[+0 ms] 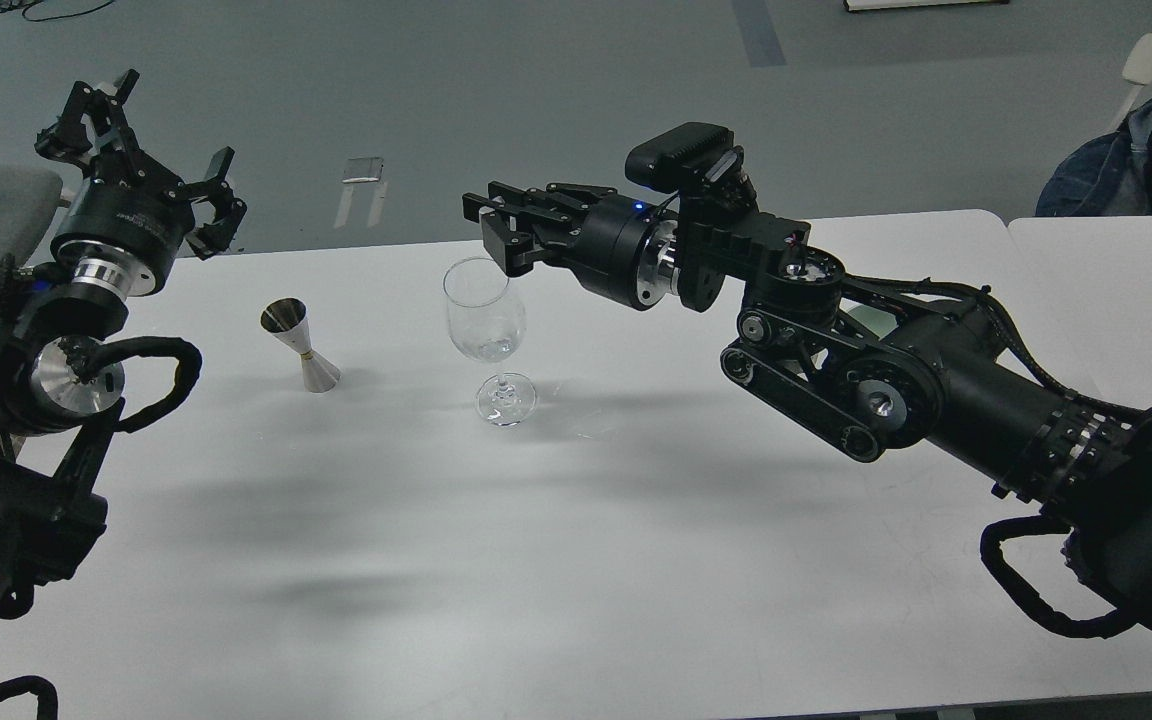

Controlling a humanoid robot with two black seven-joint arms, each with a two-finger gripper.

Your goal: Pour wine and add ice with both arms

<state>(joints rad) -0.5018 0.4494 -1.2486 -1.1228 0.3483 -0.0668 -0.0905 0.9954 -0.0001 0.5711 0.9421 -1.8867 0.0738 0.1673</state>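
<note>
While the right gripper [492,232] hangs just above the rim of the wine glass [485,322] at frame centre, its fingers are clenched. Something clear glints in the bowl, ice or wine unclear. Upper left, the left gripper [151,150] is spread, holding nothing. A metal jigger [299,345] stands on the white counter [576,560], left of the glass.

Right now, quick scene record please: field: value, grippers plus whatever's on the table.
left gripper: open, raised over the table's left edge, holding nothing
right gripper: at the glass rim, fingers close together; shut
wine glass: upright, a little clear content at bowl bottom
jigger: metal, upright, left of the glass, apart from it
table: white
ice: no pile visible
</note>
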